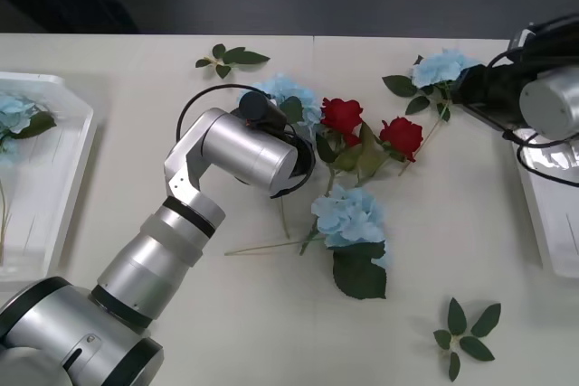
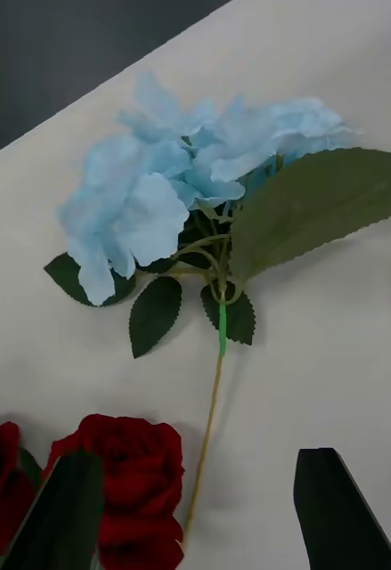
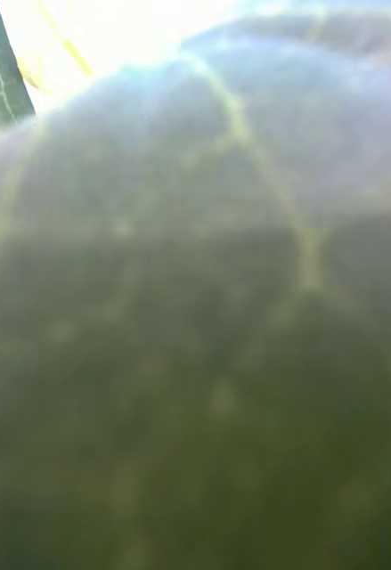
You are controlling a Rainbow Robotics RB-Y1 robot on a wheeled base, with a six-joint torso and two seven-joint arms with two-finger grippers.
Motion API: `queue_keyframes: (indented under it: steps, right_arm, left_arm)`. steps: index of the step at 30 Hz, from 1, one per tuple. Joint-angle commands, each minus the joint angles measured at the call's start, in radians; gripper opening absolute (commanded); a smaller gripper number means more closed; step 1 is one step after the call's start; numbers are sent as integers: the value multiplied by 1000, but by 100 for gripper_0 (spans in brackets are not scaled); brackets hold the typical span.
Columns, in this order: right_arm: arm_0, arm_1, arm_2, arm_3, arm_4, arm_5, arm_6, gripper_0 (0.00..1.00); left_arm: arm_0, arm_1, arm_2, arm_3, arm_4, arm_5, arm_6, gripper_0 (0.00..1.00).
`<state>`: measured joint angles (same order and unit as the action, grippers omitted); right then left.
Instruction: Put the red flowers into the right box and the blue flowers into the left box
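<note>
Front view: a pale table (image 1: 136,115) is lying under both arms. Two red flowers (image 1: 342,117), deep-red roses on thin green stems, are lying side by side near the table's middle. A blue flower (image 1: 348,216), a pale head of many small petals with a big dark leaf, is lying just near of them. Another blue head (image 1: 291,97) is lying to their left, partly under the left arm, and a third (image 1: 443,67) is lying at the far right. The left box (image 1: 77,155), a shallow white tray at the left edge, is holding one more blue head (image 1: 14,113). The right box (image 1: 547,214) is showing at the right edge. The left gripper (image 1: 294,146) is reaching into the flower cluster; whether its jaws are open I cannot tell. The right gripper (image 1: 466,88) is hovering beside the far-right blue head. Loose leaf sprigs (image 1: 466,332) are lying on the table.

Right wrist view: the right gripper's black fingers (image 2: 342,512) are standing wide apart, holding nothing, with the blue head's thin stem running between them and a rose beside one finger.

Left wrist view: a dark green veined leaf (image 3: 195,338) is pressing close against the camera.
</note>
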<state>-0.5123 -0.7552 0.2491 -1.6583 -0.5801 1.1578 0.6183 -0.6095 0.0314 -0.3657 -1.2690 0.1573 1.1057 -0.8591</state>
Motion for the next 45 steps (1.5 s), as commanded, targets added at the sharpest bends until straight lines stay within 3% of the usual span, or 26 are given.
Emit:
queue_keyframes:
  steps: [1, 2, 4, 15, 24, 34, 45]
  right_arm:
    - [-52, 22, 25, 37, 29, -1, -66, 63]
    - [-57, 33, 25, 48, 36, -3, -69, 63]
    - [-61, 50, 25, 58, 42, -7, -71, 63]
    - [-81, 112, 48, 133, 49, -84, -104, 63]
    - [-173, 146, 124, 285, 69, -92, -183, 62]
    - [-198, 154, 136, 350, 42, -122, -187, 62]
    - [-199, 155, 164, 402, 66, -121, -186, 63]
  left_arm:
    - [-24, -13, 2, -4, -9, -9, -6, 16]
    - [-24, -13, 2, -6, -9, -9, -6, 6]
    - [-26, -13, 2, -6, -9, -9, -8, 0]
    - [-26, -11, 7, -23, -9, -9, -6, 0]
    - [-24, 25, 10, -109, 8, 51, -6, 0]
    - [-9, 140, 10, -336, 94, 204, 11, 0]
    - [201, 257, 100, -751, 102, 226, -11, 0]
